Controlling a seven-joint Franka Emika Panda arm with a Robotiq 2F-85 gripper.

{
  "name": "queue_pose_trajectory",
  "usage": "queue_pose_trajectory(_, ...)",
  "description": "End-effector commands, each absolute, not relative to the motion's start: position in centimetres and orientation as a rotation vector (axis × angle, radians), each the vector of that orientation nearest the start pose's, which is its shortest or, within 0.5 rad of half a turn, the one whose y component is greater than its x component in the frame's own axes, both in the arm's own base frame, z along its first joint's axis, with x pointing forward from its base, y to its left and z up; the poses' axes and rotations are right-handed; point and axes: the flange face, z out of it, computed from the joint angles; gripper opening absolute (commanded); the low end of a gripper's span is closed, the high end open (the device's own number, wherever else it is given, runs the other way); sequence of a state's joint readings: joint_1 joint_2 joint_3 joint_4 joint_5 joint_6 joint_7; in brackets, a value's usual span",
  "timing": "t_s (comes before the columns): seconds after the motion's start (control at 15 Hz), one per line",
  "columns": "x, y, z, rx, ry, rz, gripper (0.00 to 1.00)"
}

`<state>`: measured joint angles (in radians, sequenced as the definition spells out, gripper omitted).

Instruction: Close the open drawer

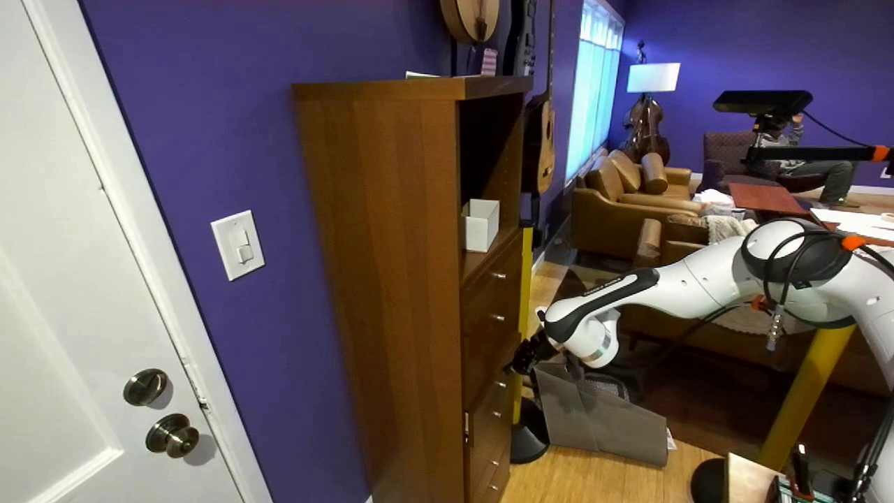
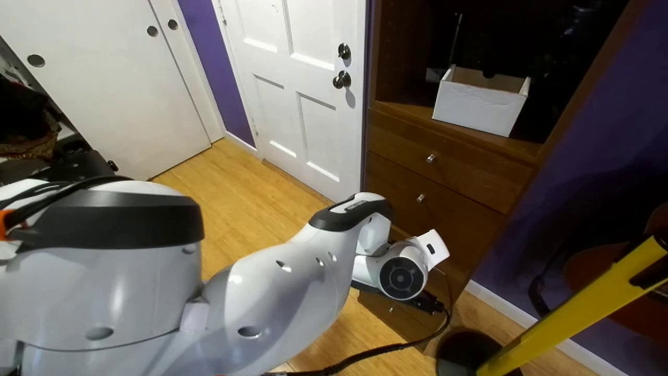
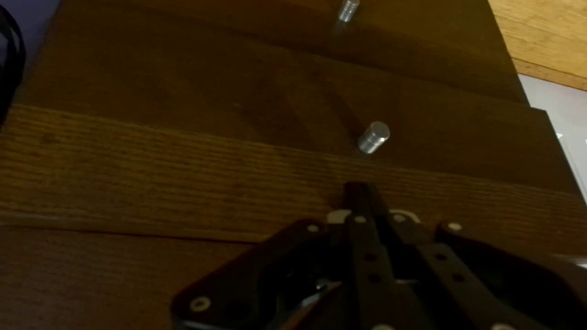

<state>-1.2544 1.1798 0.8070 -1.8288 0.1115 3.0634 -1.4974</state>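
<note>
The brown wooden drawer (image 3: 206, 169) fills the middle of the wrist view, with a small silvery round knob (image 3: 373, 136). Its right edge juts a little past the neighbouring drawer front, so it appears slightly out. In an exterior view the drawer (image 1: 487, 406) is in the lower part of the tall cabinet, with a metal piece at its side edge. My gripper (image 3: 360, 188) has its black fingertips together, nothing between them. The tips are over the drawer front beside the knob; touching or just apart cannot be told. In an exterior view my gripper (image 1: 515, 367) is close to the cabinet front.
The cabinet (image 1: 391, 265) stands against a purple wall, with a white box (image 2: 480, 102) on its shelf. A neighbouring drawer's knob (image 3: 348, 9) shows in the wrist view. A yellow post (image 2: 574, 308) on a black base and a grey cardboard sheet (image 1: 601, 419) are near the arm.
</note>
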Motion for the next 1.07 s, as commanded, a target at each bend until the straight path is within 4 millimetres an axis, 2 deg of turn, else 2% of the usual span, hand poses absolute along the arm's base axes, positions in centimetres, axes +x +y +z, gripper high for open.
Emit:
queue_pose_trajectory(0.0,56.4,-31.9,6.0,-2.748,-0.643,-1.141,0.0)
queue_pose_trajectory(0.07,55.9,-32.2,6.9,-2.74,-0.636,-1.11,0.0)
queue_pose_trajectory(0.67,55.9,-32.2,6.9,-2.743,-0.64,-1.107,0.0)
queue_pose_trajectory(1.0,57.9,-31.6,6.1,-2.684,-0.603,-1.196,0.0)
